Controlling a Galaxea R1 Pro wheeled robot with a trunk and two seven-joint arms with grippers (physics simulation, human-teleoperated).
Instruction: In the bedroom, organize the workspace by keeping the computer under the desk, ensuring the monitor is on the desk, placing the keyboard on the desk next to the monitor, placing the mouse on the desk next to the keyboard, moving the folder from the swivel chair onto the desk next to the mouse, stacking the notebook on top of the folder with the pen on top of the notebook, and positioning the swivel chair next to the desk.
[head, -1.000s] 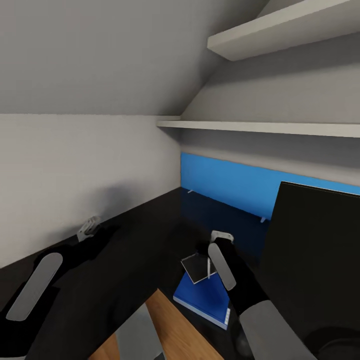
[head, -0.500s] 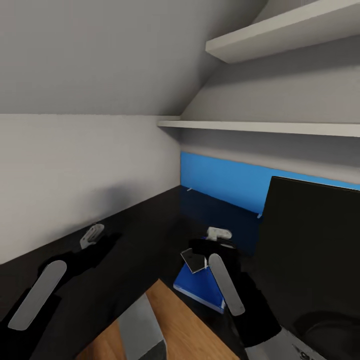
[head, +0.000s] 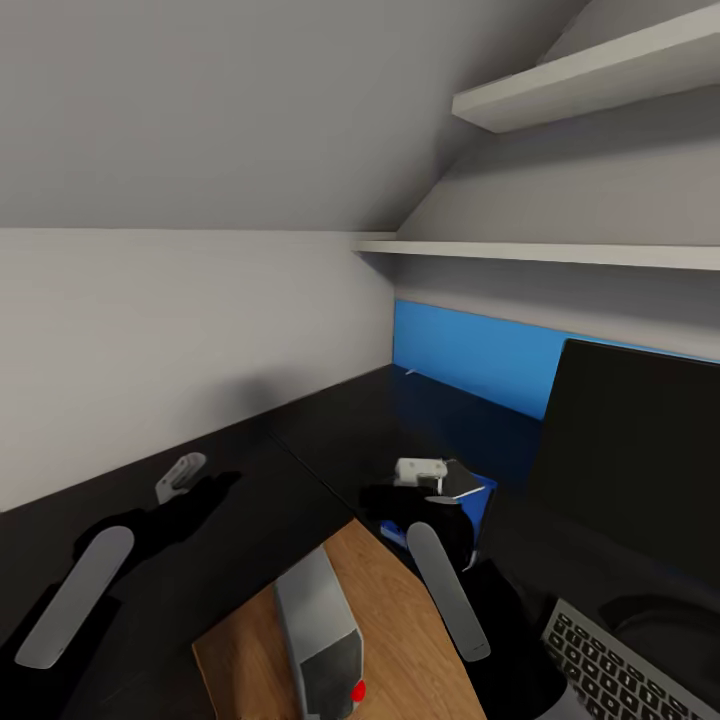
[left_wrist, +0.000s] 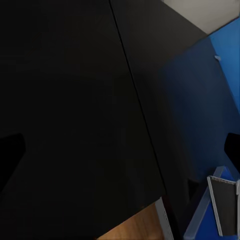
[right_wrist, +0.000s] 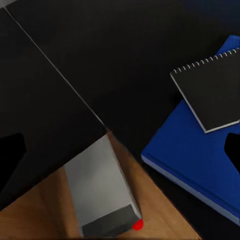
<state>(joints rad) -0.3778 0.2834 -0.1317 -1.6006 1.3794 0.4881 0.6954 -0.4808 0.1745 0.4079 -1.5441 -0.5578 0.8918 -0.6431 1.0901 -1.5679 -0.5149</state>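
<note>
The desk (head: 250, 480) serves as the reference. The folder (right_wrist: 200, 165) lies flat on the desk top at its inner corner, and the notebook (right_wrist: 212, 95) lies on the folder, overhanging one edge. The right gripper (head: 420, 472) hangs over the desk's inner corner, left of the notebook; its jaw state cannot be told. The left gripper (head: 180, 475) hangs above bare desk top; its state cannot be told. The computer (head: 320, 630) stands on the floor beside the desk edge. The monitor (head: 640, 450) and keyboard (head: 620, 670) rest on the desk. No legible writing appears.
</note>
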